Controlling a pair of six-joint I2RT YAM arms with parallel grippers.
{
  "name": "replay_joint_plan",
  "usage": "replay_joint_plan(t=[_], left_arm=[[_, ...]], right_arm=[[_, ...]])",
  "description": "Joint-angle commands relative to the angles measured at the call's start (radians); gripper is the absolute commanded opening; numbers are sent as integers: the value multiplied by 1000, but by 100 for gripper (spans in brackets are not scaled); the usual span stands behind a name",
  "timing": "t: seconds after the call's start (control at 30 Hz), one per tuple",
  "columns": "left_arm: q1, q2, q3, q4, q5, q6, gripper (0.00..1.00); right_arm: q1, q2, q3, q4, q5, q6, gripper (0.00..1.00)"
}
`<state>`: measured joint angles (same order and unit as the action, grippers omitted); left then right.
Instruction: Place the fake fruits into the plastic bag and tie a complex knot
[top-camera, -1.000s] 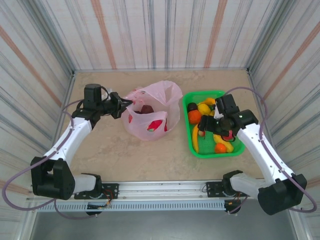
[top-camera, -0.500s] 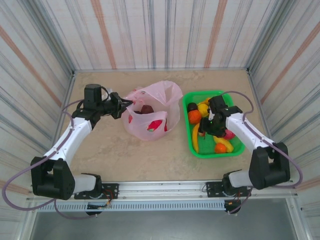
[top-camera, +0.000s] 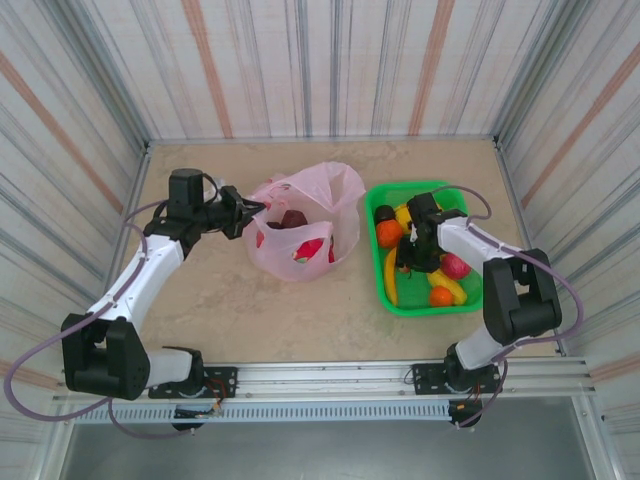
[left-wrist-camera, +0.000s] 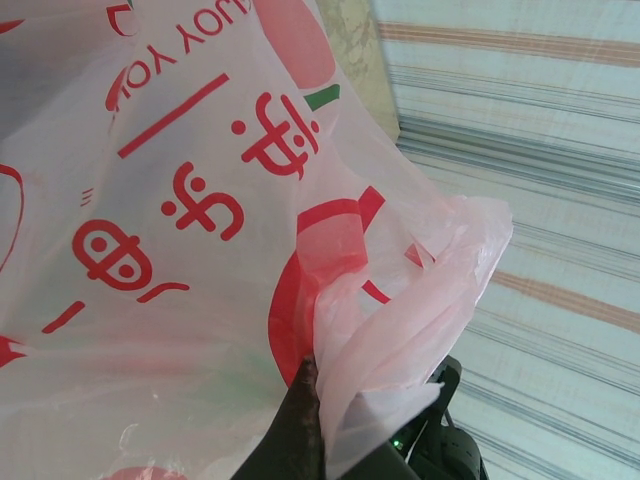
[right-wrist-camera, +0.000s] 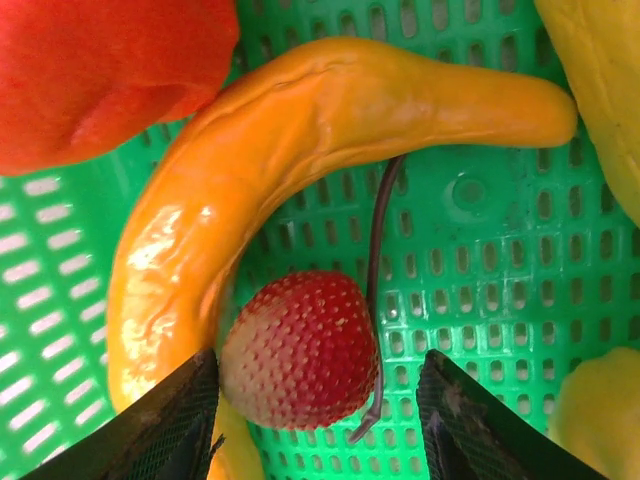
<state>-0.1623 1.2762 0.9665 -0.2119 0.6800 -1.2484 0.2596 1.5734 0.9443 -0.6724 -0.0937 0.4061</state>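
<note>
**A:** Between the black fingers of the right claw (right-wrist-camera: 320, 425), on the floor of the bright green slotted plastic basket (right-wrist-camera: 480, 200), lies a small glossy red plastic strawberry (right-wrist-camera: 300, 350). How will it handle?

**B:** Light and hard, I judge, probably a hollow shell. The shine suggests it is slippery, though the dimpled skin should give the pads some bite.

**A:** Where should it be taken?

**B:** Across its broad middle. The claw is spread wide with a finger on either side, and neither one is gripping.

**A:** What crowds it?

**B:** A curved orange-yellow plastic banana (right-wrist-camera: 300, 130) presses against its left side and arches over the top. A thin dark strand (right-wrist-camera: 375, 300) runs down its right side, and I cannot tell what that is. Either one might get caught in the close.

**A:** And the destination?

**B:** From overhead, the thin translucent pink plastic bag (top-camera: 335, 195) stands on the beige table (top-camera: 230, 300) just left of the basket. Its mouth is open and there are dark and red pieces inside. The left claw (top-camera: 245, 213) is pinched on the bag's bunched edge. That film is floppy, so the strawberry should be lowered in, not dropped.
</note>
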Motion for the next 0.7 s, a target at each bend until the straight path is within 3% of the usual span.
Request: replay_joint_plan(t=[0.0,0.3,0.67], left_arm=[[10,-20,-2,-19,5,29,0],[10,-20,2,-22,6,30,0],[9,-18,7,-25,6,30,0]], right_arm=[[-5,28,17,14,37,-19,55],[-5,81,28,29,50,-30,52],[0,22,16,9,70,-29,37]])
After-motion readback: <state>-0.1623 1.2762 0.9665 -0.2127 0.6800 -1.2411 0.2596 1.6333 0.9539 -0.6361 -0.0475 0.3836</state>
